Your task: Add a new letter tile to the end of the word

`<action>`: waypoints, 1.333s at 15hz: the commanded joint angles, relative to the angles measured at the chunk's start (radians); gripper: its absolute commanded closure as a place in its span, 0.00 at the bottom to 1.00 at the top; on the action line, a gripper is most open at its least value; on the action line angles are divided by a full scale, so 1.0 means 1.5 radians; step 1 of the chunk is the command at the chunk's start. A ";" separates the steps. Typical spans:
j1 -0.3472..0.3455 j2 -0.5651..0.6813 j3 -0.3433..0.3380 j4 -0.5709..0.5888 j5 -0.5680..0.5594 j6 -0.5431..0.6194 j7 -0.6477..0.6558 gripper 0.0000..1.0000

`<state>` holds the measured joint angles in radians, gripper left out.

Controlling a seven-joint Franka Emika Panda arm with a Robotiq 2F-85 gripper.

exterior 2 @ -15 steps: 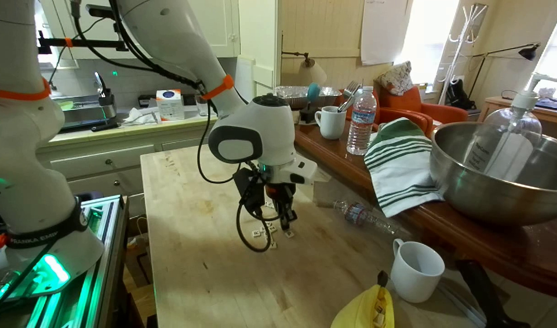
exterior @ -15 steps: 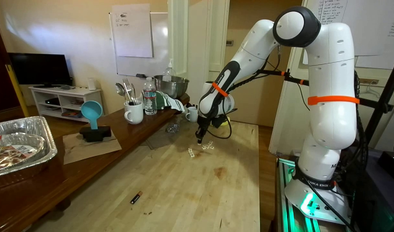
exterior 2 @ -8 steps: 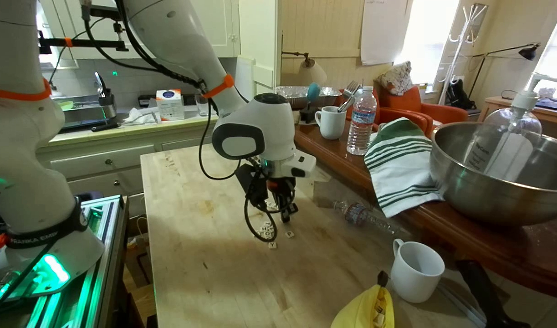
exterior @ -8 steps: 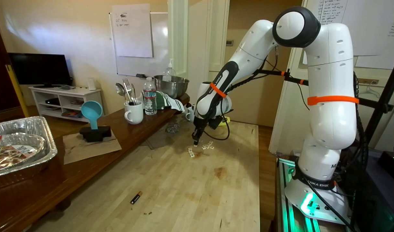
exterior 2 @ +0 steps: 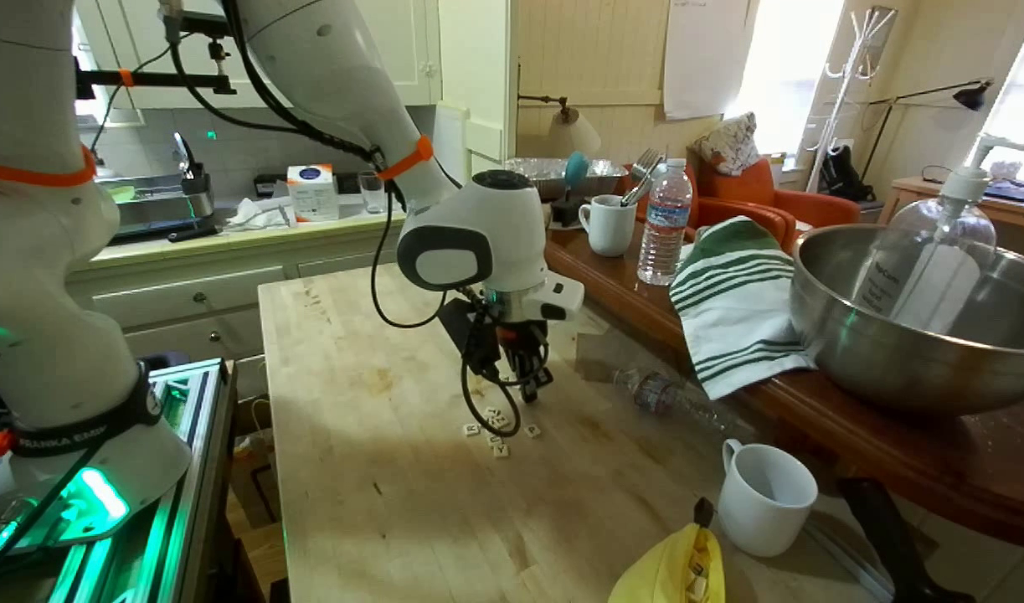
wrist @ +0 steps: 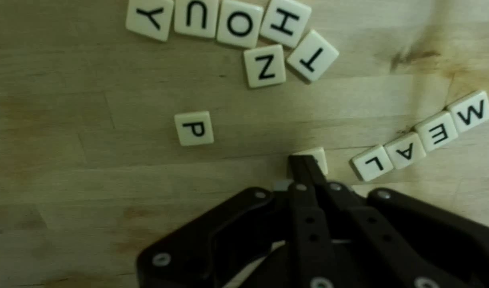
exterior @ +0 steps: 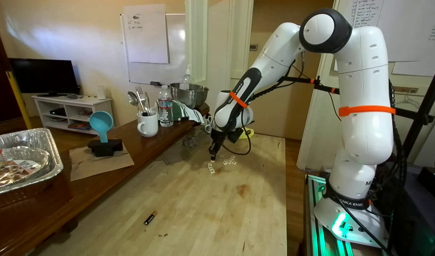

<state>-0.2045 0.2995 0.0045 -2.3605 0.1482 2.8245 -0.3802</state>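
My pincer (wrist: pixel 303 158), fingers together, hides part of 1 tile (wrist: pixel 318 153) (contact unclear) that lies near but apart from the L (wrist: pixel 372 163) ending the 4-letter word MEAL (wrist: pixel 428 135).

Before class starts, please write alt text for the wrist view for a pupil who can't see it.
A closed black gripper partly covers a tile, its letter unreadable, just left of, but apart from, the upside-down word MEAL on a wooden table. A lone P tile lies farther left; six more tiles cluster near the top.
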 commanded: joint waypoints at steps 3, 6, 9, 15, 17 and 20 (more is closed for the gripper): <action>-0.009 0.044 0.020 0.014 -0.003 0.027 -0.013 1.00; -0.010 0.043 0.024 0.012 -0.004 0.026 -0.021 1.00; -0.010 0.043 0.027 0.010 -0.004 0.026 -0.028 1.00; -0.011 0.041 0.032 0.006 -0.004 0.025 -0.042 1.00; -0.011 0.041 0.034 0.004 -0.004 0.025 -0.046 1.00; -0.010 0.041 0.035 0.003 -0.005 0.026 -0.049 1.00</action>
<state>-0.2052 0.3076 0.0328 -2.3501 0.1481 2.8269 -0.4404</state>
